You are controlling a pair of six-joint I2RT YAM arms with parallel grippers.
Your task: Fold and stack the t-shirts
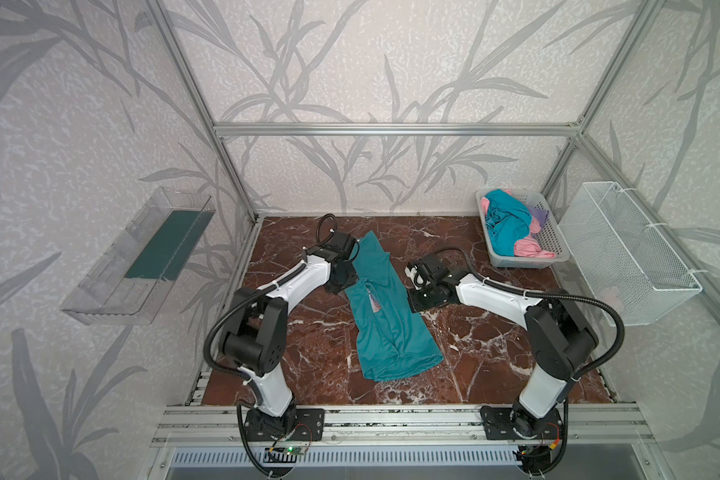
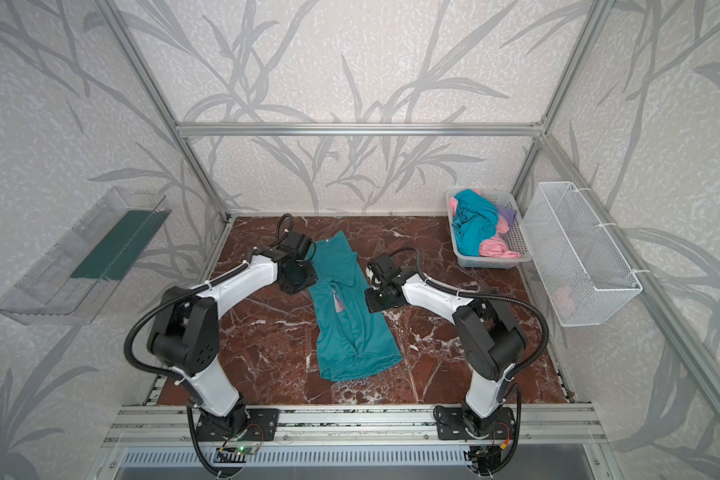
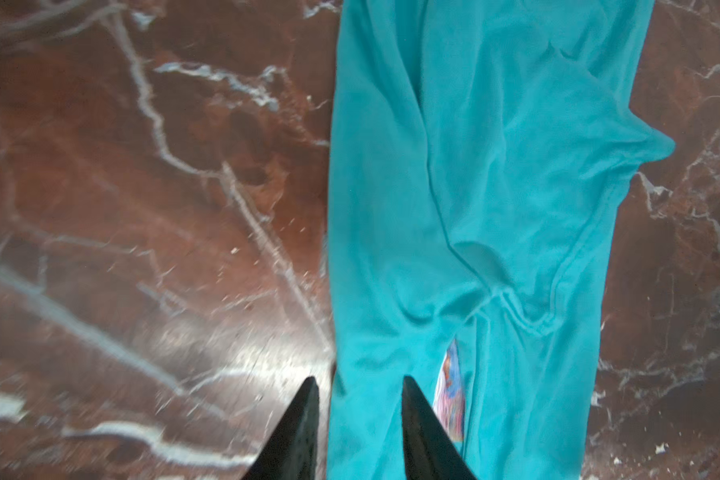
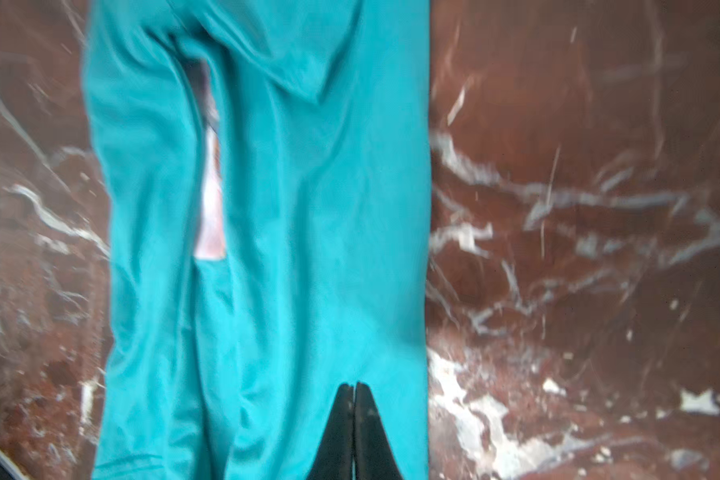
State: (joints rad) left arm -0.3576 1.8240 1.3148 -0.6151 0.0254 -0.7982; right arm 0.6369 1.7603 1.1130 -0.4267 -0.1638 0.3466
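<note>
Plainly, the left gripper (image 3: 360, 395) stands part open. Its two black pointed fingers (image 3: 304, 428) sit astride one long edge of the soft teal jersey t-shirt (image 3: 474, 208) and clamp nothing. The right gripper (image 4: 354, 399) has its tips pressed together with no cloth between them, over the same shirt near its other long edge; whether they touch the fabric cannot be told. The shirt lies mid-table, folded lengthwise into a narrow, rumpled strip. A sliver of pink-and-blue print (image 3: 452, 390) shows in the slit where the flaps meet, and the hem end toward the arm bases flares wider. Open tabletop runs along both long sides of the strip. The glossy red-brown marble-patterned tabletop (image 1: 495, 345) is streaked with white veins. In the far right corner, a grey perforated plastic basket (image 1: 524, 262) holds a crumpled heap of teal, pink and lilac shirts (image 1: 510, 224). Pale leaf-patterned wallpaper (image 1: 350, 83) covers the walls.
</note>
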